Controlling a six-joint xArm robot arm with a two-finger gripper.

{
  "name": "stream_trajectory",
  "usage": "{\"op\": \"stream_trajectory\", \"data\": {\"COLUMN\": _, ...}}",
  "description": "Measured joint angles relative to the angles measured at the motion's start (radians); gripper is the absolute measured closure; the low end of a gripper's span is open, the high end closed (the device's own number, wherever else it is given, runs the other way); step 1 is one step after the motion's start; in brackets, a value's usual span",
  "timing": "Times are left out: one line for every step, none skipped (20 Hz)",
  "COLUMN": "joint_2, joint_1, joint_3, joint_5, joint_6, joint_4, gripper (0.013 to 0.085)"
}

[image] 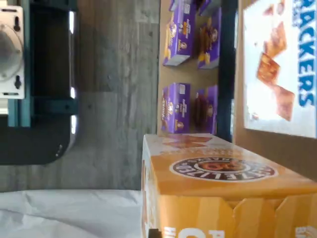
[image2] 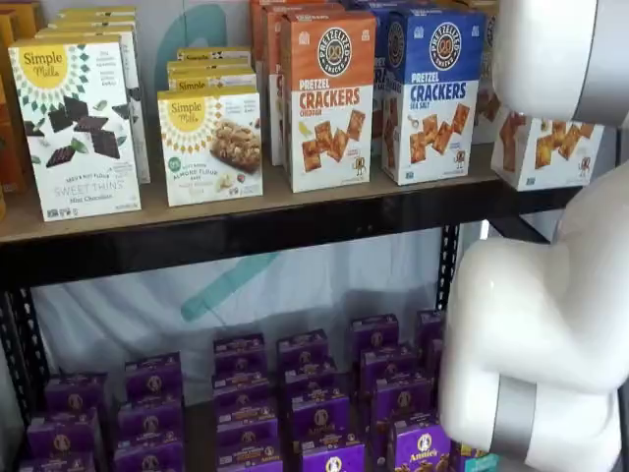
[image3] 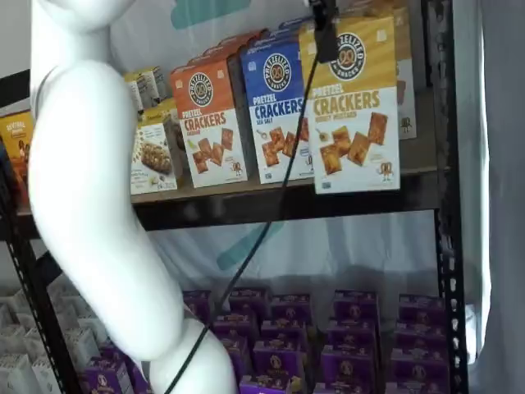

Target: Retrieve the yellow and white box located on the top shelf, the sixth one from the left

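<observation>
The yellow box hung forward of the top shelf, its lower edge overlapping the black front rail in a shelf view, which suggested it had been drawn clear of the row and was no longer resting on the board. The gripper came down from the view's top edge onto the box's upper end; its black fingers were closed on the box, with a cable trailing down beside them. This hold from above probably kept the carton upright and its face toward the camera.

The wrist view showed the box's yellow top panel and round logo close under the camera (consistent with a grasp at the top). The orange box and blue box stood on the board to one side, just beside the lifted box.

The shelf was a tan board with a black rail fixed to black uprights. Purple boxes filled the lower level. A pale sheet hung behind the rack, and grey plank flooring showed below.
</observation>
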State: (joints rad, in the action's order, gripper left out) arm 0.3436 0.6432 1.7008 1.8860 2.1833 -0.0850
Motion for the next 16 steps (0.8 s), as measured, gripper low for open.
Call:
{"op": "stream_trajectory", "data": {"joint_2": 0.01, "joint_1": -0.004, "joint_3": -0.005, "joint_5": 0.014, "joint_6": -0.003, "joint_4": 0.003, "gripper": 0.037}}
{"op": "stream_trajectory", "data": {"joint_2": 0.022, "joint_1": -0.009, "joint_3": -0.014, "joint_5": 0.025, "joint_6": -0.008, "joint_4": 0.006, "gripper": 0.037}}
{"op": "stream_trajectory", "data": {"joint_2": 0.031, "joint_1": -0.014, "joint_3": -0.02, "joint_5": 0.034, "joint_6": -0.012, "joint_4": 0.009, "gripper": 0.037}}
{"op": "stream_trajectory", "data": {"joint_2": 0.041, "joint_1": -0.021, "joint_3": -0.027, "joint_5": 0.045, "joint_6": -0.019, "joint_4": 0.012, "gripper": 0.037}}
{"op": "stream_trajectory", "data": {"joint_2": 0.056, "joint_1": -0.031, "joint_3": -0.037, "joint_5": 0.058, "joint_6": -0.028, "joint_4": 0.016, "gripper": 0.037}}
{"op": "stream_trajectory", "data": {"joint_2": 0.072, "joint_1": -0.042, "joint_3": -0.048, "joint_5": 0.069, "joint_6": -0.038, "joint_4": 0.018, "gripper": 0.037}}
{"op": "stream_trajectory", "data": {"joint_2": 0.085, "joint_1": -0.051, "joint_3": -0.057, "joint_5": 0.08, "joint_6": -0.048, "joint_4": 0.018, "gripper": 0.037}}
{"op": "stream_trajectory", "data": {"joint_2": 0.097, "joint_1": -0.06, "joint_3": -0.065, "joint_5": 0.088, "joint_6": -0.057, "joint_4": 0.019, "gripper": 0.037}}
{"op": "stream_trajectory", "data": {"joint_2": 0.108, "joint_1": -0.069, "joint_3": -0.071, "joint_5": 0.098, "joint_6": -0.067, "joint_4": 0.019, "gripper": 0.037}}
{"op": "stream_trajectory", "data": {"joint_2": 0.12, "joint_1": -0.08, "joint_3": -0.08, "joint_5": 0.108, "joint_6": -0.079, "joint_4": 0.018, "gripper": 0.037}}
{"op": "stream_trajectory", "data": {"joint_2": 0.129, "joint_1": -0.087, "joint_3": -0.085, "joint_5": 0.115, "joint_6": -0.087, "joint_4": 0.016, "gripper": 0.037}}
{"op": "stream_trajectory", "data": {"joint_2": 0.137, "joint_1": -0.095, "joint_3": -0.089, "joint_5": 0.121, "joint_6": -0.096, "joint_4": 0.016, "gripper": 0.037}}
{"op": "stream_trajectory", "data": {"joint_2": 0.145, "joint_1": -0.104, "joint_3": -0.093, "joint_5": 0.129, "joint_6": -0.106, "joint_4": 0.014, "gripper": 0.037}}
{"op": "stream_trajectory", "data": {"joint_2": 0.153, "joint_1": -0.114, "joint_3": -0.097, "joint_5": 0.139, "joint_6": -0.117, "joint_4": 0.013, "gripper": 0.037}}
{"op": "stream_trajectory", "data": {"joint_2": 0.161, "joint_1": -0.125, "joint_3": -0.1, "joint_5": 0.149, "joint_6": -0.129, "joint_4": 0.012, "gripper": 0.037}}
{"op": "stream_trajectory", "data": {"joint_2": 0.169, "joint_1": -0.136, "joint_3": -0.105, "joint_5": 0.155, "joint_6": -0.14, "joint_4": 0.012, "gripper": 0.037}}
